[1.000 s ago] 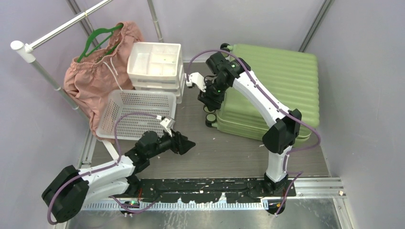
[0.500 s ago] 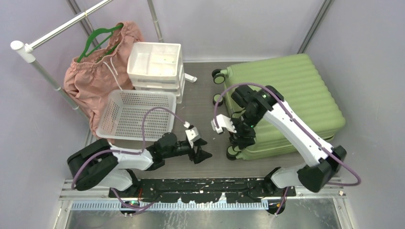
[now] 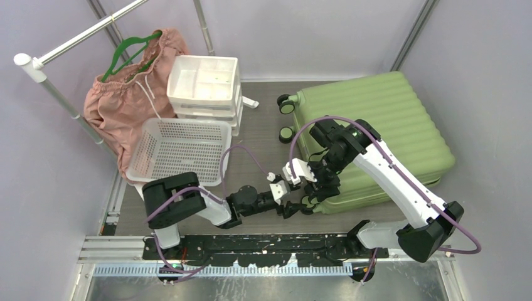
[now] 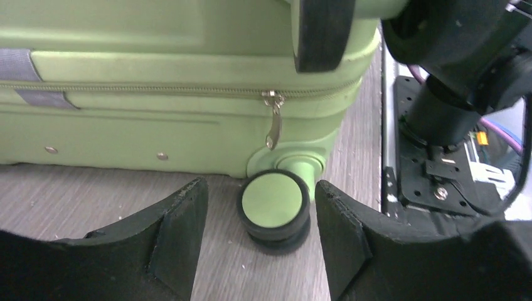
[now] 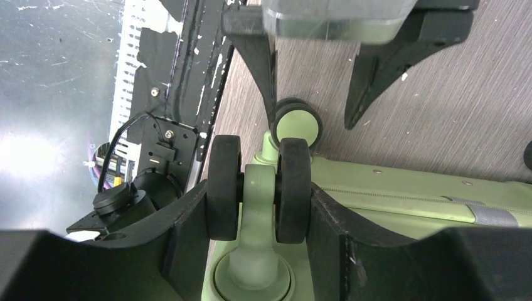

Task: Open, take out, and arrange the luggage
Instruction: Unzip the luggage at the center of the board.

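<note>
The light-green ribbed suitcase [image 3: 383, 125] lies flat on the right of the table, closed. In the left wrist view its side [image 4: 157, 132] shows a shut zip with a metal pull [image 4: 273, 122]. My left gripper [image 3: 290, 205] is open low on the table; its fingers [image 4: 179, 232] flank the suitcase's lower near wheel [image 4: 275, 210] without touching it. My right gripper [image 3: 317, 182] is shut on the upper near twin wheel [image 5: 258, 187], one finger against each black tyre. The lower wheel also shows in the right wrist view [image 5: 297, 124], between the left gripper's fingers.
A white perforated basket [image 3: 179, 152] and a white stacked drawer unit [image 3: 206, 84] stand at back left. A pink garment [image 3: 125, 103] hangs on a green hanger from the white rail [image 3: 56, 53]. Two far suitcase wheels [image 3: 287, 119] face the drawers. A black base rail [image 3: 263, 244] runs along the near edge.
The left arm has reached right along the table to the suitcase's near wheel. The right gripper moved from the far corner to the near corner, and the suitcase has swung round.
</note>
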Controlling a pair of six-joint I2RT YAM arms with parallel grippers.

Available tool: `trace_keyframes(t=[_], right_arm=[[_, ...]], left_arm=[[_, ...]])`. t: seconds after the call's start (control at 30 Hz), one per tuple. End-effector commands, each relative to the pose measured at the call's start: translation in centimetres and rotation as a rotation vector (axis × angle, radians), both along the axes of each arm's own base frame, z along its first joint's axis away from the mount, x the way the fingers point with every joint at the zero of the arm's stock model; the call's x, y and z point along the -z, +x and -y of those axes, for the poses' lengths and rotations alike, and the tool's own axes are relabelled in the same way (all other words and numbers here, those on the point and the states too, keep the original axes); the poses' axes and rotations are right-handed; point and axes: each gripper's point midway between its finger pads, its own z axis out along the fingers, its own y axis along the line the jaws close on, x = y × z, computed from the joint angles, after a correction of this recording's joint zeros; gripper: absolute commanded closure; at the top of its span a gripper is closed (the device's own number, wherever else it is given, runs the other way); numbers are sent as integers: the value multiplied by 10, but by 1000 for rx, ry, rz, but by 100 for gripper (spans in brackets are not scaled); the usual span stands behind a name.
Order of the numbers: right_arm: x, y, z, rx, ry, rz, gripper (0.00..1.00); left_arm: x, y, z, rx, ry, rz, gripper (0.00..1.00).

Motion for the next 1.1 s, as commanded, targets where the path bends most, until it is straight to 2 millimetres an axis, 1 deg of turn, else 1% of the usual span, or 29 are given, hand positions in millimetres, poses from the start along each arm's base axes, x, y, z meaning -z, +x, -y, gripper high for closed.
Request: trace_keyframes(t=[0.0,0.1,0.2,0.27,0.37,0.47,0.7,0.83,0.93,0.97,1.07], right_arm=[[-22,-16,-29,-73,204,-22,83],[-24,-15,-30,-66,213,-13,83],[-26,-15,-30,-66,217,-11,83],[-28,-16,-31,-68,218,-12,83],[-28,-16,-30,-66,218,-10,83],[-27,-16,-29,-65,216,-9,83],[-26,-16,-30,-62,214,-14,83],[-27,-16,-30,-61,216,-11,83],[-26,-15,-29,-57,214,-6,83],[-25,-15,-29,-56,213,-5,83],[-24,-15,-29,-49,209,-7,83]], left_arm=[[-43,20,16,-119,-152,85,37],[-33,23,24,-142,-137,73,39],[-26,24,32,-140,-134,56,45],[-25,22,38,-132,-137,54,47],[-26,23,46,-122,-146,53,54],[-27,22,51,-111,-153,49,57],[-26,19,58,-84,-164,23,68],[-23,16,61,-65,-166,6,85],[-24,8,63,-22,-167,-2,97],[-24,7,64,-15,-169,-3,100],[-28,4,64,3,-176,-3,100]])
